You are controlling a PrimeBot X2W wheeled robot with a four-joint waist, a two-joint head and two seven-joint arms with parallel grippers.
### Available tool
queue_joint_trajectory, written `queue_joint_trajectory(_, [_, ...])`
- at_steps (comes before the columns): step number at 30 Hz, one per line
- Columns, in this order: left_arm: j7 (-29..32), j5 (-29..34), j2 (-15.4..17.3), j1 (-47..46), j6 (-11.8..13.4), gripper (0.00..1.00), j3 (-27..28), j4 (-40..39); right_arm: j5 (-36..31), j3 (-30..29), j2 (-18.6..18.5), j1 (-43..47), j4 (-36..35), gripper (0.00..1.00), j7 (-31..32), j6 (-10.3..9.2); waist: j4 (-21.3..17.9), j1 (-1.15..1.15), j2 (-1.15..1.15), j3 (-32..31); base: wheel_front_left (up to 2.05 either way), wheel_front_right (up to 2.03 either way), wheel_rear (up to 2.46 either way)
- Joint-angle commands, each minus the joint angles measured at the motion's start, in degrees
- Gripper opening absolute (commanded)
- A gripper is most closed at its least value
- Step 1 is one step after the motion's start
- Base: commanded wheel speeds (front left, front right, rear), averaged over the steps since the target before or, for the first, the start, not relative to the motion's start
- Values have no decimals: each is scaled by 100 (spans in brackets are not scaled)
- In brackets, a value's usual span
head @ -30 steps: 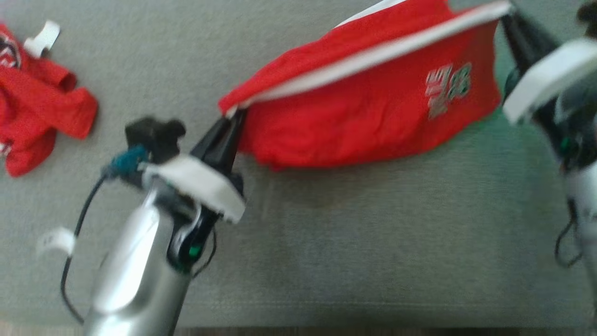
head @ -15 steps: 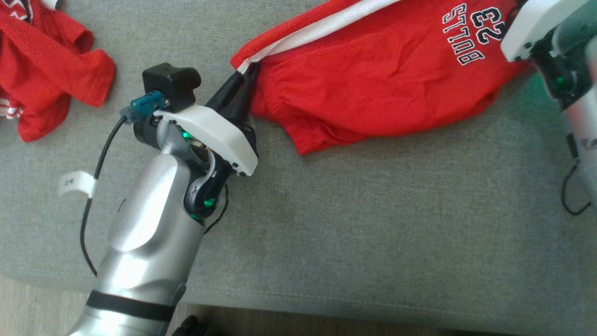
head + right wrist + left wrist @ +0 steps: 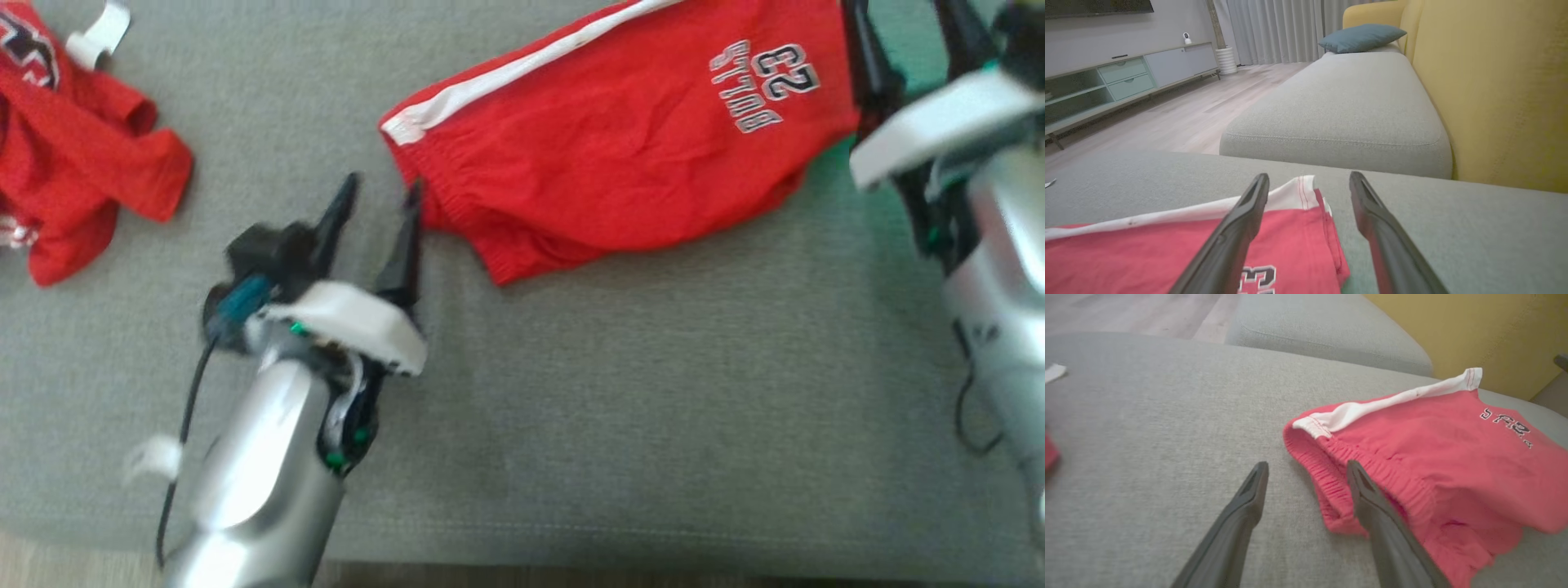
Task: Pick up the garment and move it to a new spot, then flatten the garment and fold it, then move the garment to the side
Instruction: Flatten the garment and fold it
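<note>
Wide grey sofa cushion point(image 3: 620, 425) beneath the left gripper point(image 3: 383, 184) and the right gripper point(image 3: 1309, 176); ahead of the right gripper, a 2nd grey cushion point(image 3: 1339, 106) and a yellow backrest point(image 3: 1494, 90)

Lying on the wide cushion between the 2 grippers, red shorts point(image 3: 620, 155), the garment of the task: spread out and a little rumpled, white side stripe along the edge farthest from both arms, "BULLS 23" print at the right gripper's end, elastic waistband at the left gripper's end

Well off to the left of the left gripper, a 2nd red garment point(image 3: 82, 171), crumpled, with a white tag point(image 3: 98, 37) just past it

Left gripper spread wide and holding nothing: left finger over bare cushion, right finger at the waistband's edge, touching or just above, cannot tell which

Right gripper also wide and holding nothing: left finger over the shorts' leg corner beside the print, right finger over bare cushion just past the hem
</note>
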Motion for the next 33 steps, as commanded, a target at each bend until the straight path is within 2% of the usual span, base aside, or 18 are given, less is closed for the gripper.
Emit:
queue_joint_trajectory(1, [-95,62,198,27,125,100,284,-301,-74,-79,104,231,-271,100,-105,20,-159,0,0,-168,0,0,0])
queue_joint_trajectory(5, [-318,250,381,354,505,100,482,-786,-384,-610,240,913,-826,100,-209,20,-327,0,0,-394,0,0,0])
queue_joint_trajectory(9, [-436,383,505,616,708,100,616,-1220,-701,-1146,457,1696,-1491,100,-185,20,-482,0,0,-602,0,0,0])
queue_joint_trajectory(11, [-473,455,608,825,822,100,711,-1456,-959,-1469,642,2269,-2022,100,74,20,-617,0,0,-740,0,0,0])
queue_joint_trajectory(18, [-497,667,855,1224,1001,100,767,-1770,-1426,-1946,1076,3449,-3390,100,748,20,-826,0,0,-937,0,0,0])
queue_joint_trajectory(26, [-483,778,922,1514,1161,100,724,-1937,-1643,-2082,1329,4156,-4280,100,1219,20,-927,0,0,-1028,0,0,0])
queue_joint_trajectory(33, [-425,781,918,1572,1220,100,675,-2027,-1682,-2161,1397,4321,-4622,100,1445,20,-922,0,0,-1028,0,0,0])
